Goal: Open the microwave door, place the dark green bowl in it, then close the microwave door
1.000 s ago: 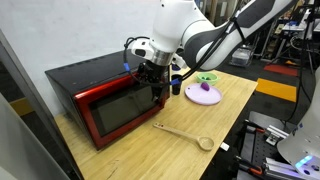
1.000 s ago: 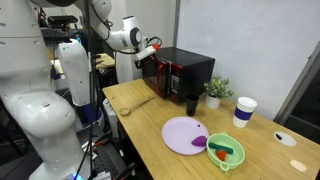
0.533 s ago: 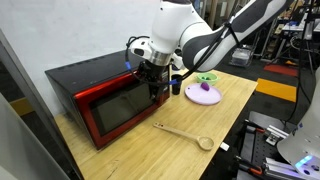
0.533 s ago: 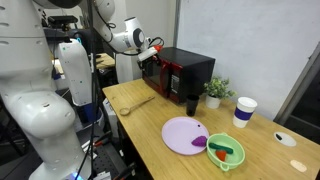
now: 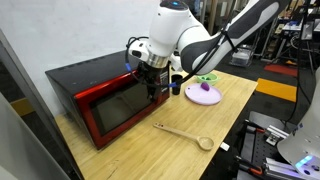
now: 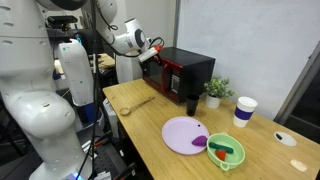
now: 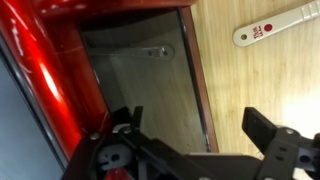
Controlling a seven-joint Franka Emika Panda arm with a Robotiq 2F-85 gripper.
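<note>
**Open jaws at the red door; cup barely readable**

In the wrist view the gripper (image 7: pixel 190 125) fills the bottom edge, cut off by the frame. Its dark fingers (image 7: pixel 262 130) stand wide apart with nothing between them. Just beyond them lies the microwave door (image 7: pixel 150 75). Its glossy red frame is blurred on one side, and its dark window gives only dull reflections, so the inside cannot be seen. Whether the door is fully shut or slightly ajar cannot be told. Past the door's edge is the wooden table (image 7: pixel 260 90) and a pale strip with red marks (image 7: pixel 275 24), half out of frame.

In an exterior view the jaws sit high against the front of the microwave (image 5: pixel 90 90), at the end away from the wall, and the arm hides that corner. A wooden spoon (image 5: pixel 185 133) lies nearer the camera.

In an exterior view the black cup (image 6: pixel 191 103) stands on the table just beside the microwave's front. It is small and shadowed.
</note>
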